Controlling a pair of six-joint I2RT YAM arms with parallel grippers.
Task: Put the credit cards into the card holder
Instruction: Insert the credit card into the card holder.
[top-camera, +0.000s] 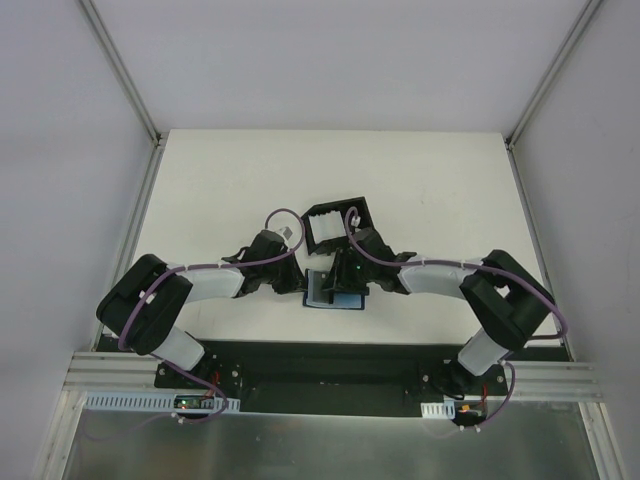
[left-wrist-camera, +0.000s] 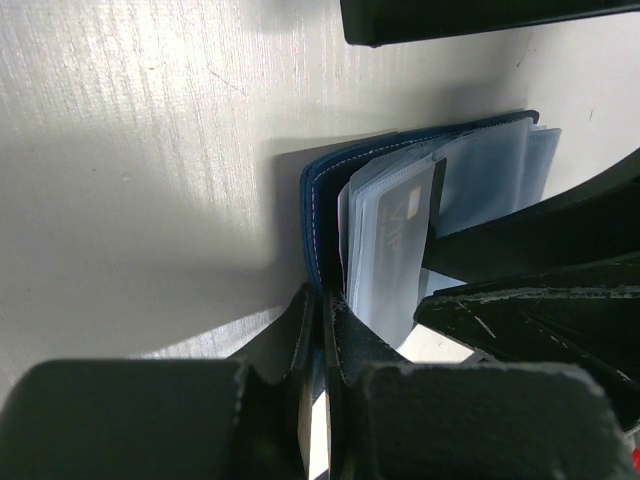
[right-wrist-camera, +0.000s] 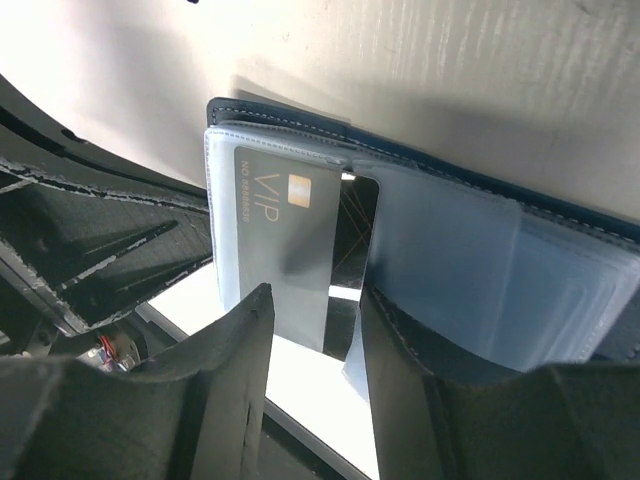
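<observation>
The left arm (top-camera: 210, 284) and right arm (top-camera: 436, 277) are built of matte black joint housings and white tubular links. A purple cable (top-camera: 282, 211) runs along each. The right gripper (right-wrist-camera: 312, 300) has black fingers (right-wrist-camera: 225, 380) with rough, chipped edges.

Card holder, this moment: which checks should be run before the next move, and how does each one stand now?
1. Left pincer clamped on the card holder cover: ok.
2. Holder lying open with its clear sleeves exposed: ok.
3. VIP card entered in a sleeve: ok, top end is under the plastic.
4. Card fully seated: not ok, lower end sticks out.
5. Right pincer gripping the card: no; its fingers flank the card's end.
</observation>
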